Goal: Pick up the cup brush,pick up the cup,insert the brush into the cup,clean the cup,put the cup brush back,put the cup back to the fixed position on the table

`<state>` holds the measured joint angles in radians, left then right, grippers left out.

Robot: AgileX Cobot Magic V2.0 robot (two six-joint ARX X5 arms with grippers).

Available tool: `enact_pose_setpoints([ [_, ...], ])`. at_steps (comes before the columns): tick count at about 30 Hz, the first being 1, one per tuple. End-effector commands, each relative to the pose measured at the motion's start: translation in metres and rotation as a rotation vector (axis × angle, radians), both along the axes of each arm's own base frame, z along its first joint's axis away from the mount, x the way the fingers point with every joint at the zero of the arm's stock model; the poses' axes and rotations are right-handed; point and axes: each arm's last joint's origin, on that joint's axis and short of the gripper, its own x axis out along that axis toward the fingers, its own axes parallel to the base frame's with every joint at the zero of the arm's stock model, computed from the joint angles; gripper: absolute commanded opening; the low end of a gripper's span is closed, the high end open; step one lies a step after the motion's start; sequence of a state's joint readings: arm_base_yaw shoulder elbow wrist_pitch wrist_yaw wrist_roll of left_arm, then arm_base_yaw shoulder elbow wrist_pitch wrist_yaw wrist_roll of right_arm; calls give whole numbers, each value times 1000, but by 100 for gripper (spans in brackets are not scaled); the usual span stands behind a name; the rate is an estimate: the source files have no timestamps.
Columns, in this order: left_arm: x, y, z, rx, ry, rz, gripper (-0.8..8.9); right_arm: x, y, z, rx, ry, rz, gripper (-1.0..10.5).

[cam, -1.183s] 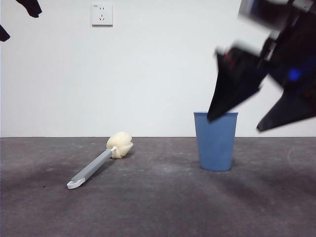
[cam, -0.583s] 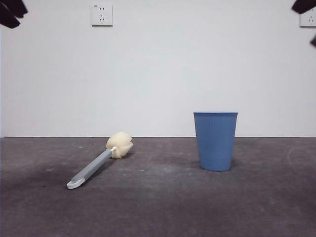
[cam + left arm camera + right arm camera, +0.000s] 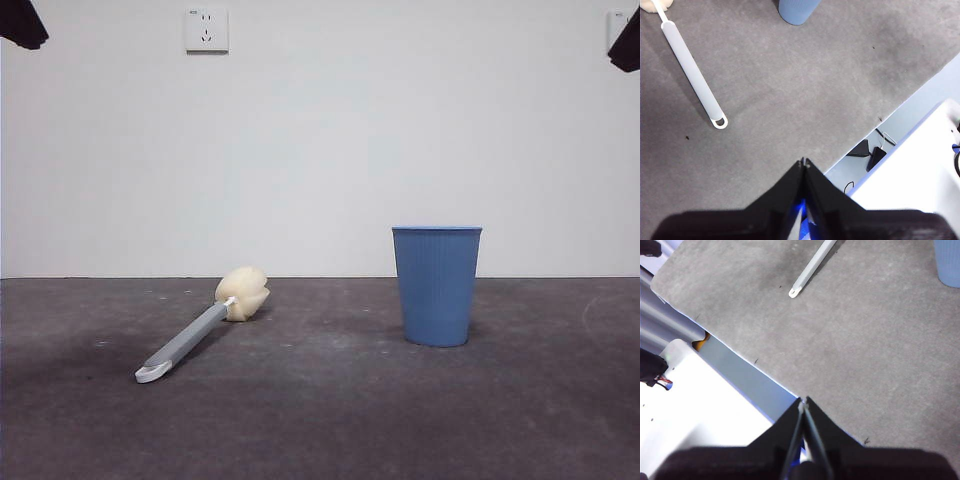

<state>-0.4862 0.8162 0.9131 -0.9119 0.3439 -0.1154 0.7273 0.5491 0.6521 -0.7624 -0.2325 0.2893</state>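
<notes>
Now no readable writing anywhere. Brush (image 3: 200, 331) flat on surface (image 3: 330, 420), long axis diagonal, sponge head toward back wall, white tip toward front, well apart from cup (image 3: 436, 285). Cup upright, mouth up. Wide bare room between and around both. Left gripper (image 3: 804, 162) high over surface's edge, fingers together. Right gripper (image 3: 802, 401) likewise over edge, fingers together.

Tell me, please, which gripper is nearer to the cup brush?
Left. The left gripper hangs off the cup brush at its white tip; the right gripper sits farther away.
</notes>
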Motion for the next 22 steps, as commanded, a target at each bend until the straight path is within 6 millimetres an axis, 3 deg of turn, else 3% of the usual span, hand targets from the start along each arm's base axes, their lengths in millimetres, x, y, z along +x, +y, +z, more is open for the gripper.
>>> enact_pose_setpoints([
  [1, 0, 0, -2, 5, -8, -6, -4, 0, 0, 0, 5, 2, -6, 1],
  [13, -1, 2, 1, 2, -36, 6, -3, 0, 0, 0, 5, 1, -6, 1],
  [16, 0, 9, 8, 44, -175, 45, -3, 0, 0, 0, 5, 1, -6, 1],
  [22, 1, 35, 40, -41, -693, 212, -3, 0, 0, 0, 5, 1, -6, 1],
])
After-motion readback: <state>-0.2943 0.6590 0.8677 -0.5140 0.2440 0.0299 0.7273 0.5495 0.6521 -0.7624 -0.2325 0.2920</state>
